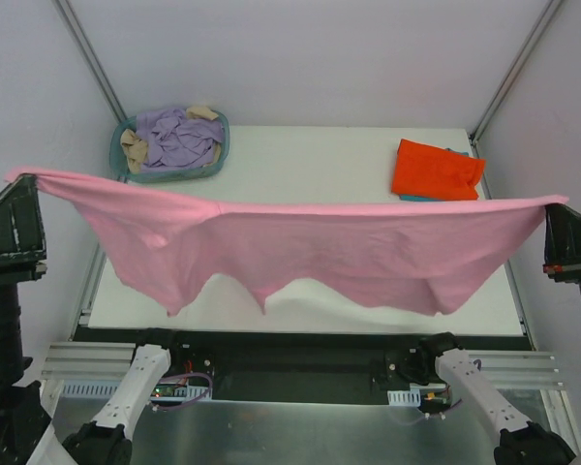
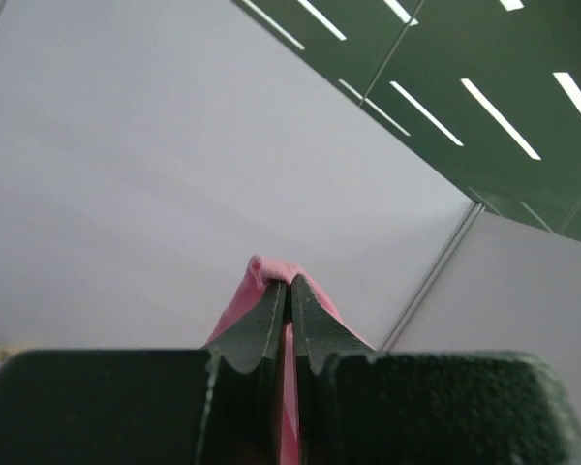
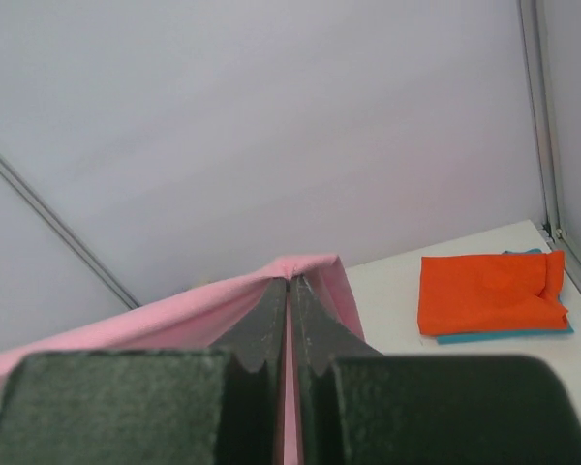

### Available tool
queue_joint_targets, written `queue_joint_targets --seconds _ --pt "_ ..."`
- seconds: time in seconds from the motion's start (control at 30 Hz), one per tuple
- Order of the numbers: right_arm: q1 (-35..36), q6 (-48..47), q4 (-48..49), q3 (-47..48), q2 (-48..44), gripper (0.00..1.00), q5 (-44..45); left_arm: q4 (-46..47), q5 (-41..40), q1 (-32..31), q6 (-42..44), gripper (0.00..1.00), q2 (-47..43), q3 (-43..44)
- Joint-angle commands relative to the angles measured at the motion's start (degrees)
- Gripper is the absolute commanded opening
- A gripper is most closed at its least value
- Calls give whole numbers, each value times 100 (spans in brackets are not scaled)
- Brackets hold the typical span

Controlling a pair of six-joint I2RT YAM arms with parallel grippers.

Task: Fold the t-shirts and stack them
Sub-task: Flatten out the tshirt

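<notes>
The left end effector (image 2: 289, 289) and right end effector (image 3: 289, 284) are each pinching one end of the light pink t-shirt (image 1: 320, 247), stretching it above the tabletop (image 1: 310, 155). Lowering both evenly, keeping tension, is looking best for laying it flat.

Soft matt cloth: pink shirt (image 1: 349, 252), orange shirt (image 1: 434, 170). Grainy matt black plastic: jaws.

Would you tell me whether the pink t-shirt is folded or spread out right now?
Spread out: the pink t-shirt hangs stretched between the left gripper and right gripper.
</notes>
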Motion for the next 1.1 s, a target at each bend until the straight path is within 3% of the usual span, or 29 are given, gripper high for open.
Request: queue_joint_targets --seconds 0.0,0.17,0.3,0.53,0.63,0.77,0.9,1.07 --pt "-8 -367 -77 77 95 1 186 147 84 40 562 0 708 574" --pt "-16 -490 152 -440 429 1 521 165 463 40 826 0 1604 804" --pt "-17 -718 678 -1091 956 1 985 348 419 40 1256 0 2203 480" --pt "-262 -377 1628 -2743 2282 1 1119 1893 525 40 1880 0 3415 -1732" --pt "-482 -253 2146 -3139 3301 1 751 2177 516 40 2047 0 4521 -1982" --pt "-614 -262 2288 -2728 5119 1 319 2134 893 40 2100 0 6496 -1500" --pt "-632 -279 1849 -1840 6859 1 328 2098 1192 32 1881 0 7476 -1042" --pt "-632 -165 1831 -1435 7408 1 222 2098 1219 32 1591 0 7951 -997"
